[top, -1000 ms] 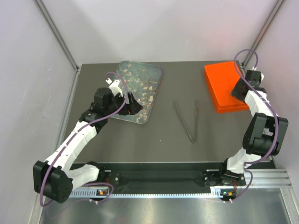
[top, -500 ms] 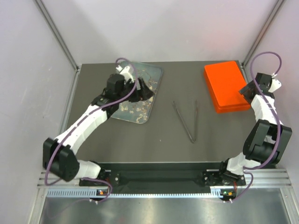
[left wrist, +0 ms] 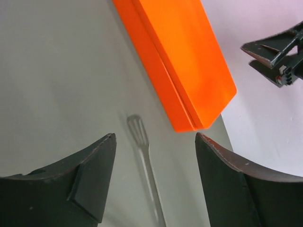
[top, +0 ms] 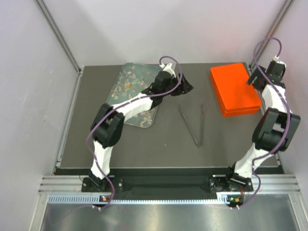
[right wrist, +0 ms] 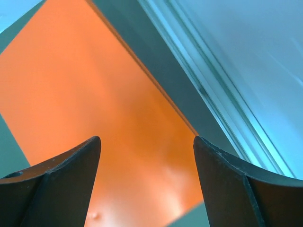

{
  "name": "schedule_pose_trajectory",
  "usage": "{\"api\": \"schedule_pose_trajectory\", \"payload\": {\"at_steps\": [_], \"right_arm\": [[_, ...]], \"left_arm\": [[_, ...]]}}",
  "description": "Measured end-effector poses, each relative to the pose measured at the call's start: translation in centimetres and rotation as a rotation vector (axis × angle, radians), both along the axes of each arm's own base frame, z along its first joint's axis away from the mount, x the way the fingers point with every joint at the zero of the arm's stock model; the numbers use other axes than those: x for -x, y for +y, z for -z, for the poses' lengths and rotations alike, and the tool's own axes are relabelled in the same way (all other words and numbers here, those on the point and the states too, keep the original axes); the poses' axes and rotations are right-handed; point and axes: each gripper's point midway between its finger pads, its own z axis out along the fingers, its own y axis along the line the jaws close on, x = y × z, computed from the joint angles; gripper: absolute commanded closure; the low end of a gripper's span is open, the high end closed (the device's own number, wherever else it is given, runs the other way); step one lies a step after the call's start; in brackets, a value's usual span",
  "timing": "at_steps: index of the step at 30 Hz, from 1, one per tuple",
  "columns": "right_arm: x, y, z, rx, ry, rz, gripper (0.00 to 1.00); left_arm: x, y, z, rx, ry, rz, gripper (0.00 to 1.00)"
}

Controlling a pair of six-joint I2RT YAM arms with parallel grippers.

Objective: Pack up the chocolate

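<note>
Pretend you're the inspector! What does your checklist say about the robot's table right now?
Surface: dark table, flat, no spills seen.
Job's things: a few small pieces on a flower-patterned tray; orange box closed.
Clutter: metal tongs lying between tray and box.
Grippers: left gripper jaws open, empty, above the tongs' tip; right gripper jaws open, empty, over the box.
Cables: purple cables looped along both arms, snagging nothing.
Surroundings: pale walls; nothing else seen.
</note>
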Motion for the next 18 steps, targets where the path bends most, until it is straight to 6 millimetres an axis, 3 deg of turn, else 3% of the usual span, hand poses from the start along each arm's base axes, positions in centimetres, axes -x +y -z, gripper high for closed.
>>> {"api": "schedule_pose_trajectory", "payload": {"at_steps": [3, 9, 18], "right_arm": [[-2.1, 0.4, 1.1, -0.010, 0.001, -0.097, 0.20], [-4.7, 0.5, 4.0, -0.054, 0.021, -0.231, 0.19], [-5.5, -1.7, 6.3, -0.053, 0.070, -0.288, 0.18]], "left_arm": [[-1.4, -2.7, 2.3, 0.048, 0.014, 0.008, 0.30], [-3.7, -6.3, 6.1, 0.098, 0.026, 0.019, 0.30], [-5.0, -10.7, 6.6, 0.213, -0.032, 0.023, 0.31]]}}
